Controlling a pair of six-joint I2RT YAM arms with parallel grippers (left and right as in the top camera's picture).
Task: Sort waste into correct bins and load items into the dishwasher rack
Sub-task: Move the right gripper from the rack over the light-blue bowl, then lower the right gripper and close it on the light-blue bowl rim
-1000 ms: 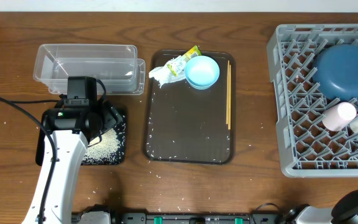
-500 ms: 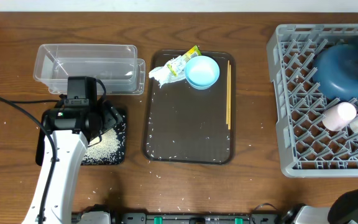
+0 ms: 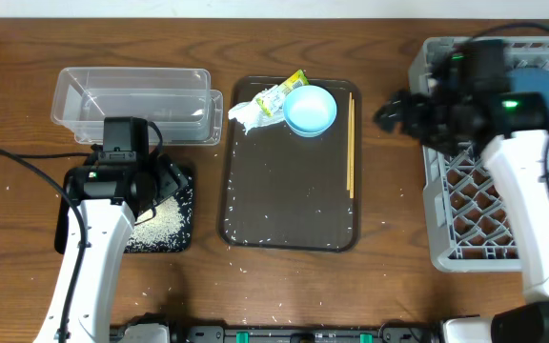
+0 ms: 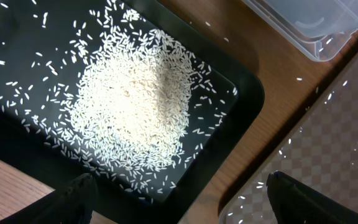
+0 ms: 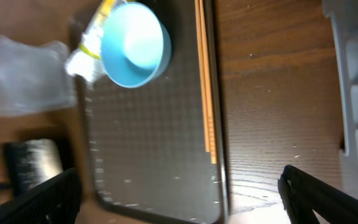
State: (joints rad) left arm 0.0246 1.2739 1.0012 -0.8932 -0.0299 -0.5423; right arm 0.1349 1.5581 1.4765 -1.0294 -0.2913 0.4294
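— Your left end effector (image 4: 180, 202) hangs wide open and empty over the rice (image 4: 132, 118) heaped in the black tray (image 4: 11, 124), near the worktop's (image 3: 389, 248) left edge.

— And your right end effector (image 5: 182, 193)?

— Spread fully, holding nothing, between the rack (image 3: 465, 219) at the right edge and the brown tray (image 3: 289, 200) carrying the blue bowl (image 5: 134, 45), chopsticks (image 5: 205, 93), tissue (image 3: 244, 114) and wrapper (image 3: 279, 93).

White arms (image 3: 91, 262); black wrists (image 3: 122, 143); green lights (image 3: 511, 105)
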